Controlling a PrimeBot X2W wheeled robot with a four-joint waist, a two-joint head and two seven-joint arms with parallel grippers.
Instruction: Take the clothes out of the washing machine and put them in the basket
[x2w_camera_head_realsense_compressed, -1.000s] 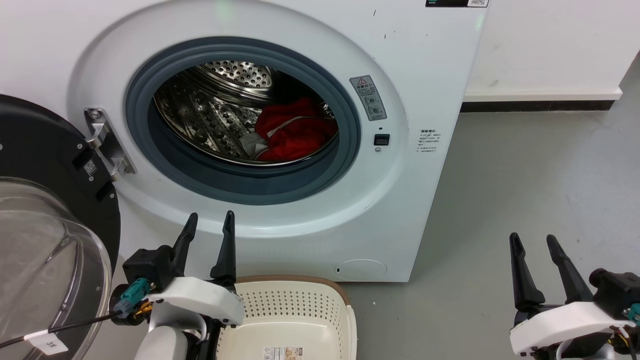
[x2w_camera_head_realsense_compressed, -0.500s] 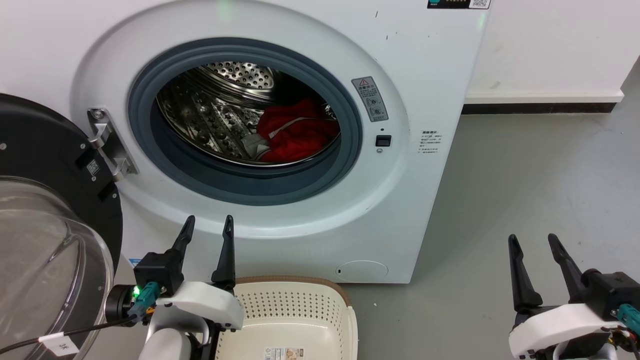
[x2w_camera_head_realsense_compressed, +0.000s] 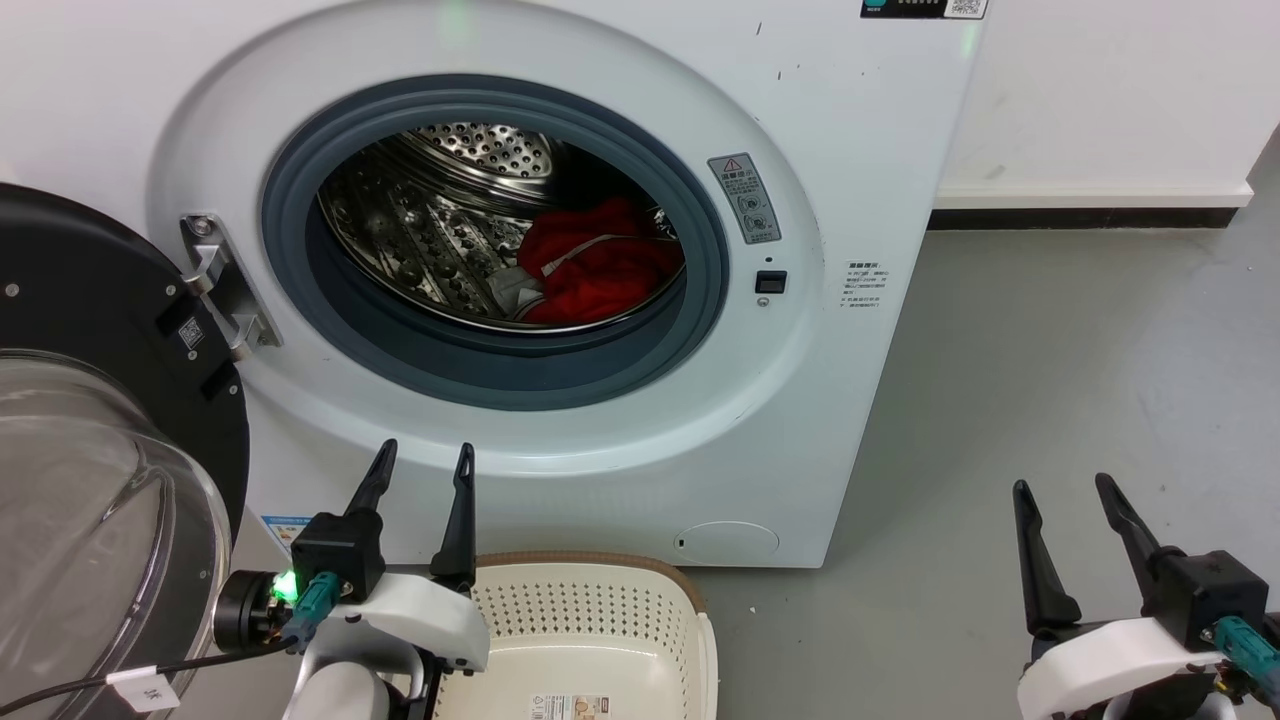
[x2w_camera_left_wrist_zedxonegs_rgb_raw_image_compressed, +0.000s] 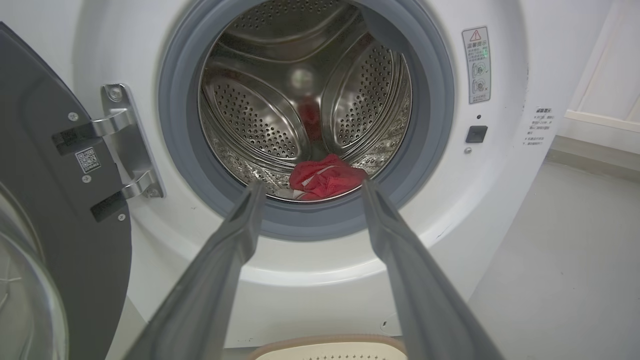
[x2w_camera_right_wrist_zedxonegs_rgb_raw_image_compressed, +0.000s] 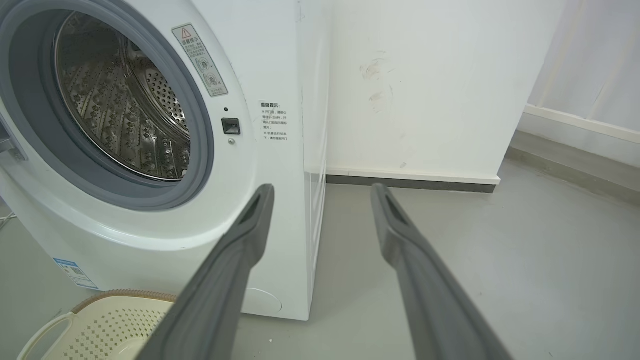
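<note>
Head view: clothes (x2w_camera_head_realsense_compressed: 600, 265) lay low in the drum (x2w_camera_head_realsense_compressed: 430, 220), right of centre, none in the basket (x2w_camera_head_realsense_compressed: 600, 610) yet. Door (x2w_camera_head_realsense_compressed: 90, 270) hung wide open on my left, out of the reach path. Left gripper (x2w_camera_head_realsense_compressed: 425, 450) was spread, aimed at the washer (x2w_camera_head_realsense_compressed: 850, 150) from near the basket's far rim, likely for a short haul. Right gripper (x2w_camera_head_realsense_compressed: 1062, 485) was spread too, parked aside over floor (x2w_camera_head_realsense_compressed: 1050, 350).

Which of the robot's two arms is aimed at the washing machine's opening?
The left gripper: its open jaws frame the clothes in the drum. The right gripper points past the washing machine at the floor.
</note>
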